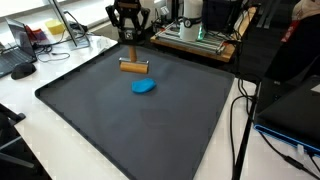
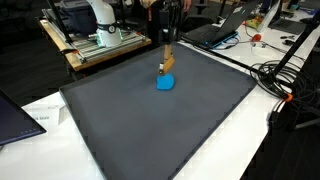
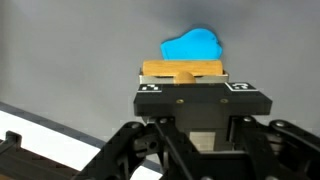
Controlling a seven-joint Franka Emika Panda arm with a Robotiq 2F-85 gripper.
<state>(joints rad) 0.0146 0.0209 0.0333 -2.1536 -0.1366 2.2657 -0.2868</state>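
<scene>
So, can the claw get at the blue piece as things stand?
Probably not to grasp it: the claw is shut on a wooden roller's handle. Otherwise the way looks free; the blue piece lies uncovered on the mat.

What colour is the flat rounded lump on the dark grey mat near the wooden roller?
Bright blue; the flat lump shows best in the wrist view.

This is a lab. Cables (image 1: 238, 125) trail off the table's (image 1: 65, 55) edge, and a laptop (image 2: 14, 112) lies near one corner. A bench machine (image 1: 195, 35) stands behind.
</scene>
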